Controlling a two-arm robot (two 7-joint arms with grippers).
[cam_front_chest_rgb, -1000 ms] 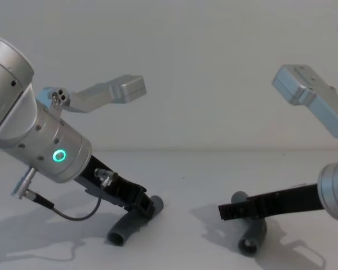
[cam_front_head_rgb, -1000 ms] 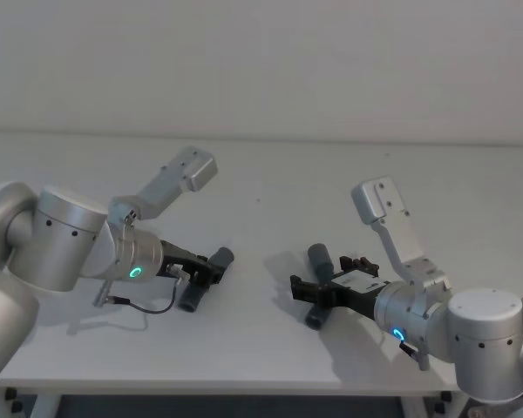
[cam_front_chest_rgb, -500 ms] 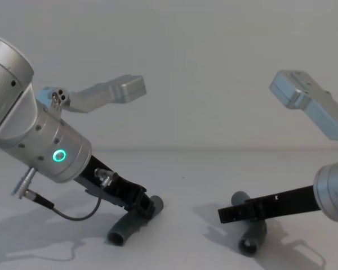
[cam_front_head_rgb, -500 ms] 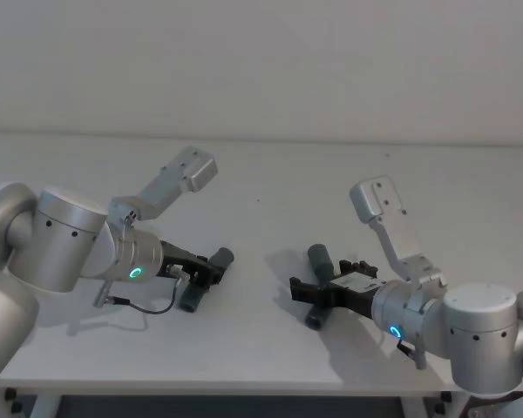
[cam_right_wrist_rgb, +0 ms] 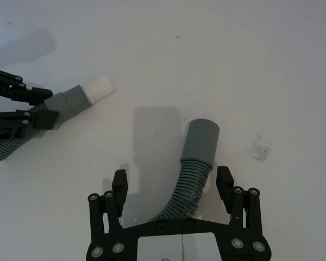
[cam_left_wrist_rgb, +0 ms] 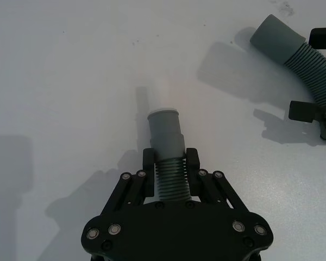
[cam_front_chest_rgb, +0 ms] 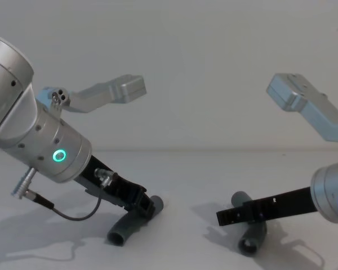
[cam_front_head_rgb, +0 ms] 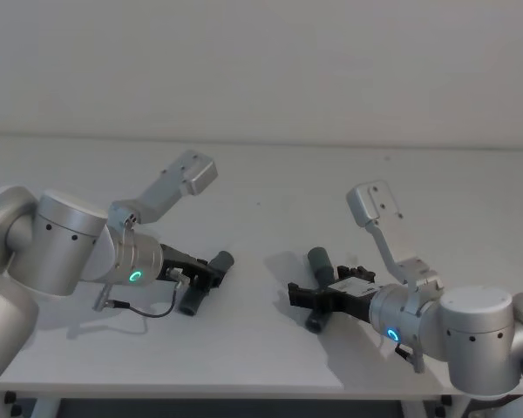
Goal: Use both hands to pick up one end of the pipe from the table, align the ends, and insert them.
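Two dark grey pipe pieces lie on the pale table (cam_front_head_rgb: 270, 174). My left gripper (cam_left_wrist_rgb: 170, 157) is shut on the ribbed hose of the left piece (cam_left_wrist_rgb: 164, 130), just behind its smooth cuff; the short white section (cam_right_wrist_rgb: 99, 88) points away from the fingers. In the head view that gripper (cam_front_head_rgb: 211, 271) and piece (cam_front_head_rgb: 192, 300) sit left of centre. My right gripper (cam_right_wrist_rgb: 172, 176) is open, one finger on each side of the bent right piece (cam_right_wrist_rgb: 201, 141), touching neither side. In the head view the right gripper (cam_front_head_rgb: 307, 294) is low over its piece (cam_front_head_rgb: 318, 258).
The two pieces lie about a hand's length apart with bare table between them. In the chest view the left piece (cam_front_chest_rgb: 127, 228) and the right piece (cam_front_chest_rgb: 250, 239) both rest on the surface. A plain wall stands behind the table's far edge.
My right arm has crept slightly forward and to the left over its piece. The left arm and both pieces have stayed where they were.
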